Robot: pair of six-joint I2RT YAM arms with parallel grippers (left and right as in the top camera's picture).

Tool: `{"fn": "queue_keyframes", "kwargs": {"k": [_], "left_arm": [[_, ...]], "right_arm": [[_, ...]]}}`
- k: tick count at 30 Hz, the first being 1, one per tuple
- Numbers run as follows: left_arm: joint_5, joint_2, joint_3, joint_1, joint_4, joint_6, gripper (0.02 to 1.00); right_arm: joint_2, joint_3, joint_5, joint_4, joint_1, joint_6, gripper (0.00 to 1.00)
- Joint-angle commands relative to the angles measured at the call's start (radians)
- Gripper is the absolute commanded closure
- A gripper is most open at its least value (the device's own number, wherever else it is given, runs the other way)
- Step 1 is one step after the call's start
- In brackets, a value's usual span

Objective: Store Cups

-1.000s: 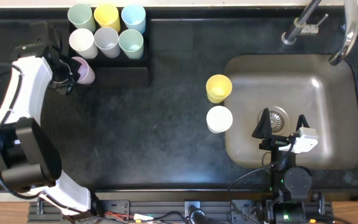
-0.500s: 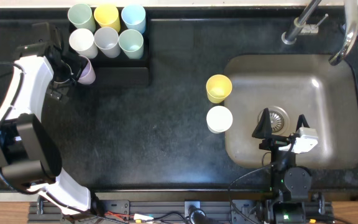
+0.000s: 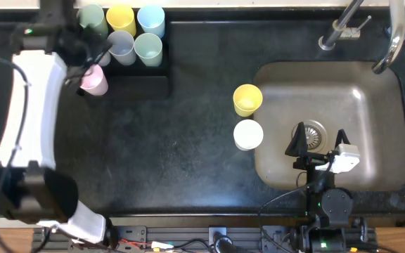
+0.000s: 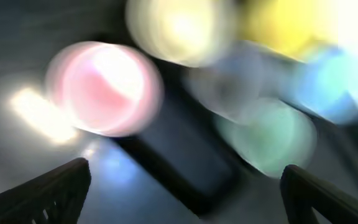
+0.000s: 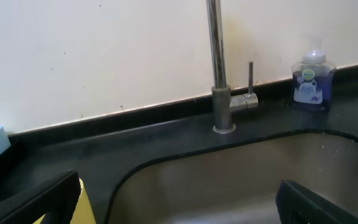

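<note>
- The left end effector hung above the back-left corner of the dark stone bench. Its fingers were spread wide and released, with nothing between them.
- A pink plastic cup sat mouth-up at the front-left corner of the black rectangular cup tray. I could not tell whether it was seated in a slot or stood just beside the tray.
- Other pastel cups filled the tray's rear slots.
- A yellow plastic cup and a white plastic cup stood on the bench, side by side, next to the left rim of the stainless steel sink.
- The right end effector was over the sink basin near the drain, its fingers parted and empty.
</note>
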Motion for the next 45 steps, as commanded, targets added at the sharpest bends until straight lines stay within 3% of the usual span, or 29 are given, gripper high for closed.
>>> {"fn": "queue_keyframes", "kwargs": {"k": [1,5,10,18,25,41,44,45], "left_arm": [[-0.055,0.01,0.098,-0.28,0.011,0.089,0.018],[-0.105,0.103,0.099,-0.536,0.125,-0.019,0.018],[-0.053,0.18,0.099,-0.658,0.179,-0.086,0.018],[0.072,0.24,0.099,-0.671,0.161,-0.091,0.018],[0.086,0.273,0.099,-0.673,0.069,-0.091,0.018],[0.134,0.355,0.099,-0.672,0.076,-0.088,0.018],[0.134,0.367,0.099,-0.671,0.079,-0.088,0.047],[0.134,0.369,0.099,-0.671,0.078,-0.088,0.108]], "right_arm": [[-0.007,-0.011,0.001,0.005,-0.003,0.005,0.005],[-0.007,-0.011,0.001,0.005,-0.003,0.005,0.003],[-0.007,-0.011,0.001,0.005,-0.003,0.005,0.005],[-0.007,-0.011,0.001,0.005,-0.003,0.005,0.005],[-0.007,-0.011,0.001,0.005,-0.003,0.005,0.003],[-0.007,-0.011,0.001,0.005,-0.003,0.005,0.005],[-0.007,-0.011,0.001,0.005,-0.003,0.005,0.003],[-0.007,-0.011,0.001,0.005,-0.003,0.005,0.003]]}}
